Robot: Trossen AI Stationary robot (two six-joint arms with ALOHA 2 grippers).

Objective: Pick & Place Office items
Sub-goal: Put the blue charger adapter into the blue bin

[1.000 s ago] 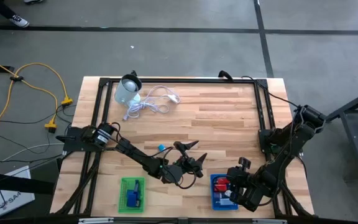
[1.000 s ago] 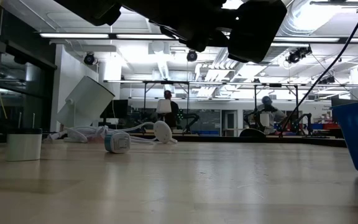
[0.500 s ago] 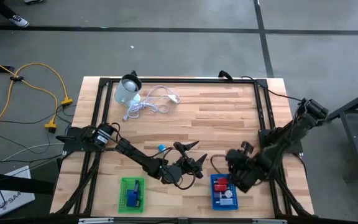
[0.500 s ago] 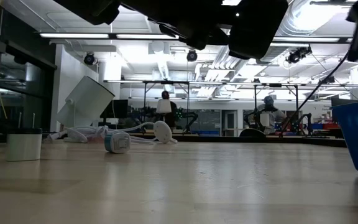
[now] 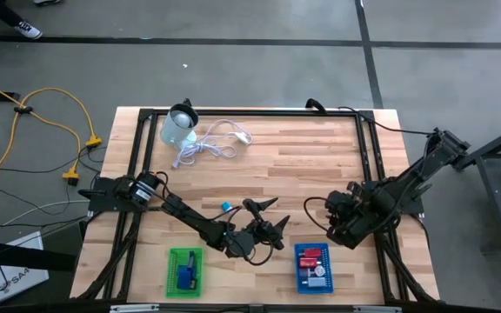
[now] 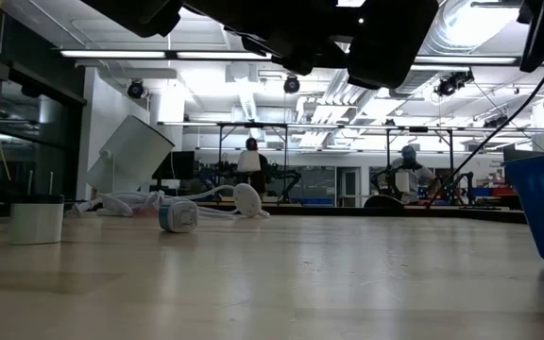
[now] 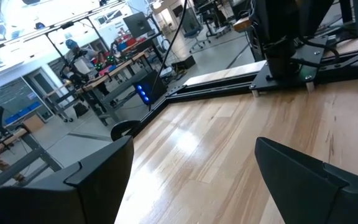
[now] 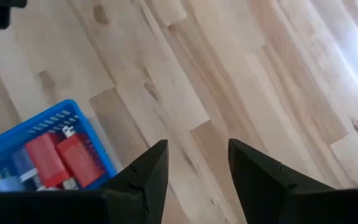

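Above the wooden bench [image 5: 303, 165] the left end effector [image 5: 272, 219] hangs well up near the front middle, its two dark fingers [image 7: 316, 180] spread wide apart with nothing between them; its wrist view shows only bare wood in the gap. The right end effector [image 5: 336, 217] hangs above the boards just behind the blue basket [image 5: 313, 268], and its fingers [image 8: 260, 174] stand partly apart with only wood showing between them, so it carries nothing. The blue basket rests at the front of the bench on the right side and holds several office items: two red blocks [image 8: 61, 158] lying side by side, with a pale piece and a round white piece beside them; in the high view the red pieces [image 5: 311, 256] lie at the basket's rear end. A green basket [image 5: 185, 269] stands at the front left, well apart from the blue one, with a blue item [image 5: 186, 274] inside it. One small blue-and-white piece [image 5: 225, 207] lies loose on the boards just beside the left arm, between the two baskets and farther back; the low view shows it [image 6: 178, 216] resting on the wood. At the far left corner a pale round container [image 5: 178, 128] lies tilted, with a coiled white cable [image 5: 209, 143] just beside it. In the low view, people show in the room beyond the bench.
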